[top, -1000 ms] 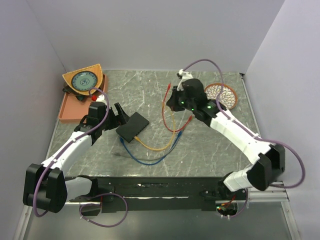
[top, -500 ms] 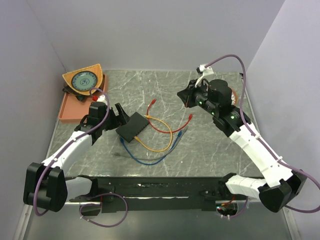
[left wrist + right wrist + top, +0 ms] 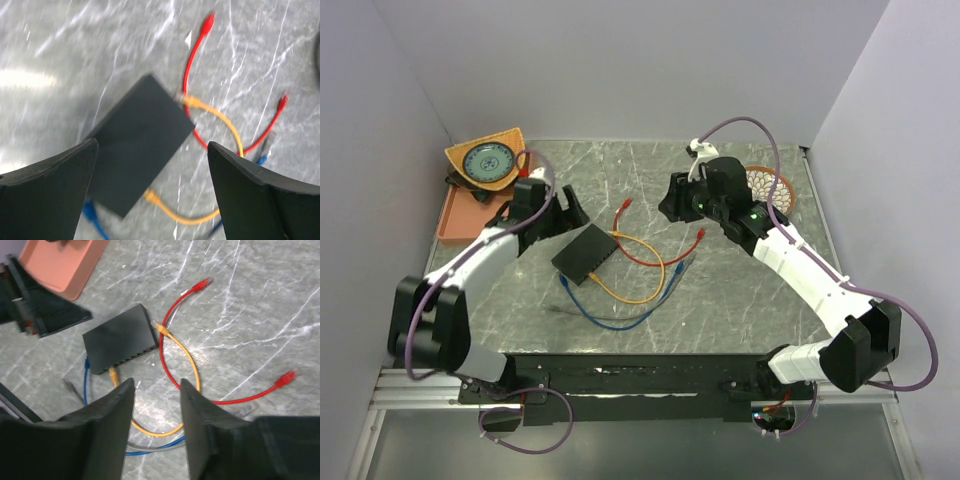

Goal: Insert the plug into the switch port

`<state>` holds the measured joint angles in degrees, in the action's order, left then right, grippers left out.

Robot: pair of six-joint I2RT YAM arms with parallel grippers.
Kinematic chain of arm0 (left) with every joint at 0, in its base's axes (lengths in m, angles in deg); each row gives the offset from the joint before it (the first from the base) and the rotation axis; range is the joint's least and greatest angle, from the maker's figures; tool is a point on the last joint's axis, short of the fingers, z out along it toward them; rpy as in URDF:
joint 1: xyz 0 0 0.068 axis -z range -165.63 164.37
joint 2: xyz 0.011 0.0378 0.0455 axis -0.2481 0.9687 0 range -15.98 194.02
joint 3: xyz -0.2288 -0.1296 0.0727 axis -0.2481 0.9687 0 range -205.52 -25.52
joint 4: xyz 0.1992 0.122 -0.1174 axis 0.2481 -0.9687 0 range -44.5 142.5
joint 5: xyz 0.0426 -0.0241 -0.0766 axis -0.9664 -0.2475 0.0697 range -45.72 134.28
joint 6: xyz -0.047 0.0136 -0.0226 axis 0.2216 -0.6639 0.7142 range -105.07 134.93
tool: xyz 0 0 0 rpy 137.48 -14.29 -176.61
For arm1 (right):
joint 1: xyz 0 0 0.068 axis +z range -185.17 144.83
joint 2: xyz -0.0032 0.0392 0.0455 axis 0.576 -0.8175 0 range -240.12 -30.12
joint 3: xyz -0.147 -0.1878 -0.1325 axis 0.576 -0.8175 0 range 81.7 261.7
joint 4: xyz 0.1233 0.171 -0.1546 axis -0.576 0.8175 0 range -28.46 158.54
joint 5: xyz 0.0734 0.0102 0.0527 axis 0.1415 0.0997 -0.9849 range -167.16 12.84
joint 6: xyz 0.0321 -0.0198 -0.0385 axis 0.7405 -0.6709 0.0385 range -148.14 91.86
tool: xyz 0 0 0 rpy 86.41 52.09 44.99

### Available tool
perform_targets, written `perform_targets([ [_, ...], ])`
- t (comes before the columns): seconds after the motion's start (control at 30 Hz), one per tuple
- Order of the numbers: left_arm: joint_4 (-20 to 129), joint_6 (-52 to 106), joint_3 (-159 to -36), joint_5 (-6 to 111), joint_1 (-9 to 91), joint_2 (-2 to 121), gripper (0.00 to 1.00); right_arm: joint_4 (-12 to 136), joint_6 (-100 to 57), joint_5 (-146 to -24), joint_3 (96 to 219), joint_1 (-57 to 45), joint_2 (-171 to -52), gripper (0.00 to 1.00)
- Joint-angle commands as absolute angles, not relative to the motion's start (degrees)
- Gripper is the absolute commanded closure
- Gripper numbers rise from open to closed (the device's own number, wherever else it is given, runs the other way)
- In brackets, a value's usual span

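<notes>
Both empty, left claw [image 3: 152,144] wide open, right claw [image 3: 156,382] perhaps half-open.

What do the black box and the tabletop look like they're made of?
Black box: probably moulded plastic, matte; evenly dull black, no glare. Tabletop: grey stone with white veins, or a laminate printed like it; semi-gloss, showing a soft light patch. Cannot tell which.
</notes>
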<state>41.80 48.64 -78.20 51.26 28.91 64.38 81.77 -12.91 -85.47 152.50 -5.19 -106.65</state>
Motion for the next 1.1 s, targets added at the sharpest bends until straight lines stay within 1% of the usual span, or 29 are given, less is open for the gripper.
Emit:
perform_targets([
  [0.0, 40.4, 44.9, -87.6, 47.9, 32.3, 72.9, 0.01, 80.7, -12.5, -88.0, 151.8, -6.9, -105.8, 0.41],
  [0.03, 39.8, 43.6, -91.4, 46.6, 33.1, 74.7, 0.01, 80.6, -12.3, -88.4, 151.5, -7.1, -105.7, 0.39],
  [0.07, 39.1, 43.1, -93.3, 45.9, 34.6, 76.6, 0.01, 80.7, -12.1, -88.8, 151.1, -7.5, -105.8, 0.34],
  [0.13, 37.4, 41.5, -98.9, 44.5, 36.0, 81.7, 0.01, 81.0, -11.8, -89.4, 150.4, -8.4, -106.2, 0.3],
  [0.27, 34.8, 40.2, -106.5, 42.4, 38.1, 89.7, 0.04, 82.0, -11.3, -91.4, 149.9, -10.4, -107.0, 0.25],
  [0.37, 34.4, 39.5, -110.4, 42.7, 38.5, 95.7, 0.08, 82.4, -11.2, -92.4, 149.4, -11.7, -107.5, 0.25],
  [0.47, 35.8, 38.3, -112.5, 43.5, 39.0, 99.4, 0.14, 82.9, -11.2, -92.5, 148.8, -12.8, -107.6, 0.24],
  [0.63, 34.8, 36.4, -117.9, 43.0, 39.9, 105.5, 0.29, 83.4, -11.1, -92.8, 147.4, -13.9, -107.5, 0.24],
  [0.67, 34.5, 36.1, -118.5, 42.4, 40.4, 106.8, 0.33, 83.5, -11.0, -93.0, 146.8, -14.3, -107.3, 0.24],
  [0.83, 35.2, 34.4, -119.7, 40.4, 41.6, 109.3, 0.44, 83.8, -10.6, -93.2, 146.2, -15.4, -107.5, 0.24],
  [0.93, 34.7, 33.6, -120.1, 39.2, 42.2, 110.9, 0.55, 84.0, -10.6, -93.2, 145.9, -16.0, -107.4, 0.23],
  [0.97, 34.6, 33.4, -120.1, 39.1, 42.5, 111.5, 0.63, 84.0, -10.7, -93.2, 145.8, -16.1, -107.4, 0.23],
  [1.03, 34.5, 32.8, -120.3, 38.7, 42.9, 112.2, 0.73, 84.3, -10.7, -93.2, 145.9, -16.5, -107.0, 0.23],
  [1.07, 34.4, 32.6, -120.9, 38.7, 43.4, 112.9, 0.89, 84.4, -10.7, -93.2, 145.7, -16.6, -106.8, 0.23],
])
